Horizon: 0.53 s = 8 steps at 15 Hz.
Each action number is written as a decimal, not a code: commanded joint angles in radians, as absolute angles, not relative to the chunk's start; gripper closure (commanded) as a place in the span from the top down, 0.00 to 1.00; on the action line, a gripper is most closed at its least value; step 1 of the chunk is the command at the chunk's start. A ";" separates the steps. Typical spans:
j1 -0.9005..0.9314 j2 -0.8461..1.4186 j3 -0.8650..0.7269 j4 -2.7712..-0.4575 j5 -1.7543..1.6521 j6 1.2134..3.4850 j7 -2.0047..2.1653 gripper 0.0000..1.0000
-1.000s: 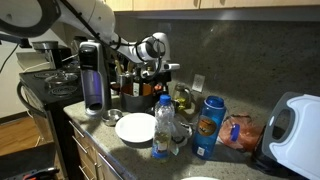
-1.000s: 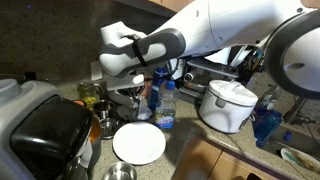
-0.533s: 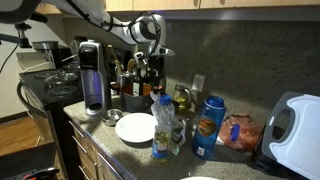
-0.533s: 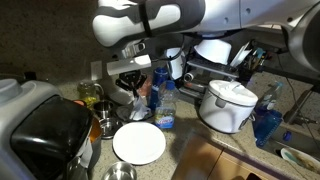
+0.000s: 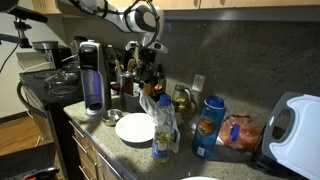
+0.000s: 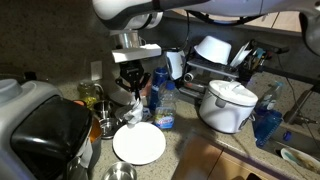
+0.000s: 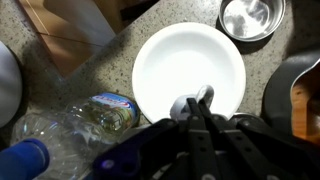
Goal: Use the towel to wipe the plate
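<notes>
The white plate (image 5: 135, 127) lies on the granite counter near its front edge. It shows in both exterior views (image 6: 138, 143) and fills the middle of the wrist view (image 7: 190, 65). My gripper (image 7: 195, 103) is shut on a small grey-white towel (image 7: 186, 105) that hangs from the fingertips. In an exterior view the gripper (image 6: 133, 82) is well above the plate's far edge with the towel (image 6: 130, 108) dangling clear of it. The gripper also shows high above the counter in an exterior view (image 5: 150, 72).
A clear bottle (image 5: 163, 125) (image 7: 80, 115) stands beside the plate. A blue canister (image 5: 208, 127), a metal bowl (image 7: 252, 15), a tall machine (image 5: 90, 75), a black pot (image 6: 50, 135) and a white cooker (image 6: 230, 103) crowd the counter.
The arm has risen steadily over the last second, carrying the shut gripper and the towel up to well above the plate.
</notes>
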State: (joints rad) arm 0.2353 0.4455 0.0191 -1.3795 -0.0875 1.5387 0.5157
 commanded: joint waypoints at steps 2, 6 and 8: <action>0.201 0.406 0.040 -1.461 -0.010 1.471 0.432 0.00; 0.169 0.455 0.037 -1.560 0.051 1.520 0.355 0.00; 0.157 0.496 0.029 -1.595 0.056 1.558 0.334 0.00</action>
State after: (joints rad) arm 0.1892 0.4653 0.0220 -1.5310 0.0279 1.5040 0.3796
